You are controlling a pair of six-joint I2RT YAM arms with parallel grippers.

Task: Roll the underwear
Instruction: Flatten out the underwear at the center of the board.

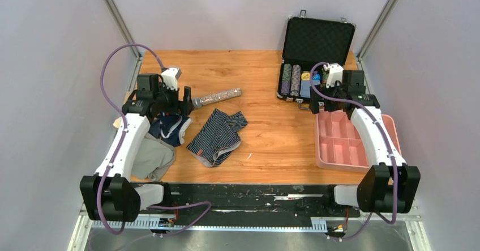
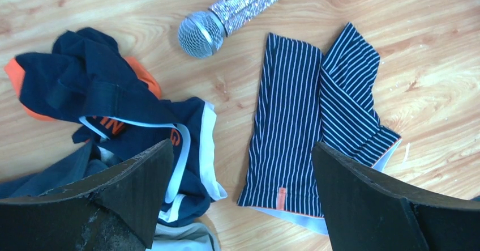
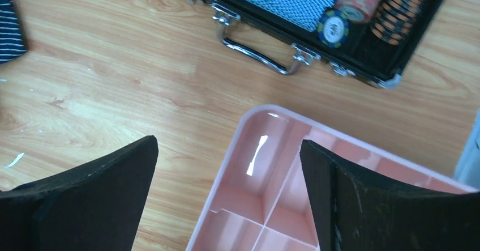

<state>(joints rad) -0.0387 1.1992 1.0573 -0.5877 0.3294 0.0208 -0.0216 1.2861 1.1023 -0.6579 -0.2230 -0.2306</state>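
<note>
The striped navy underwear (image 1: 218,136) lies unrolled on the wooden table left of centre; in the left wrist view (image 2: 317,126) it lies flat with a small orange tag. The plain navy underwear with orange patch (image 1: 168,127) lies crumpled to its left, also in the left wrist view (image 2: 119,120). My left gripper (image 1: 182,106) is open and empty, hovering above both; its fingers (image 2: 124,188) frame the gap between them. My right gripper (image 1: 321,99) is open and empty above the pink tray's far-left corner (image 3: 266,166).
A glittery microphone (image 1: 218,97) lies beyond the striped pair. A flat grey cloth (image 1: 148,156) lies under the left arm. An open black case of poker chips (image 1: 308,64) stands at the back right. The pink compartment tray (image 1: 339,143) sits on the right.
</note>
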